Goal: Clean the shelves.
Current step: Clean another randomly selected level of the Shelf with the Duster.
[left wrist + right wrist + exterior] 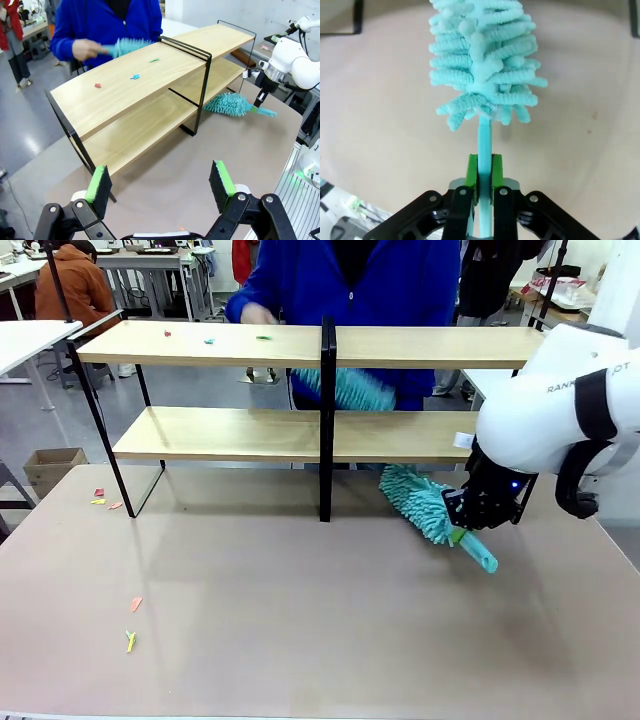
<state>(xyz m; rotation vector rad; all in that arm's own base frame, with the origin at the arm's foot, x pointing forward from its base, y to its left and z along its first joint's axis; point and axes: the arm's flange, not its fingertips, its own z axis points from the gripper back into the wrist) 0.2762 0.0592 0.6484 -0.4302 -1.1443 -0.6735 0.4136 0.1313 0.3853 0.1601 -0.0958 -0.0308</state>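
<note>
1. Table (300,620), left part: small coloured scraps lie loose, some by the rack's left leg (108,502), two nearer the robot (131,625). No container on the table; nothing there to collect into.
2. Left hand (160,182): empty, fingers spread wide, hanging high above the table's near-left side. The shelves (150,90) lie ahead & below it, well apart.
3. The shelves (320,430): standing on the table's far half, long axis running left-right across the front view, black centre post in the middle. Top board carries three bits of debris left of the post: red (167,333), blue (209,340), green (263,337). Lower board looks bare as far as visible.
4. Person's hand (87,48), far side: holding a second teal duster (127,46) behind the rack, its head below the top board, near the green bit.
5. Teal duster (420,502), right of the post: fluffy head resting on the table just in front of the lower board's right half, handle slanting down-right toward the robot.
6. Right hand (484,172): pads clamped tight on the duster's thin handle, just behind the head. Head points away from the hand, toward the rack.
7. Key relation (my read): debris sits up & left of the duster head, on the top board. Right arm has the tool, so it's the one to lift & sweep along the board's long axis; left arm nearer that end but has no tool.
</note>
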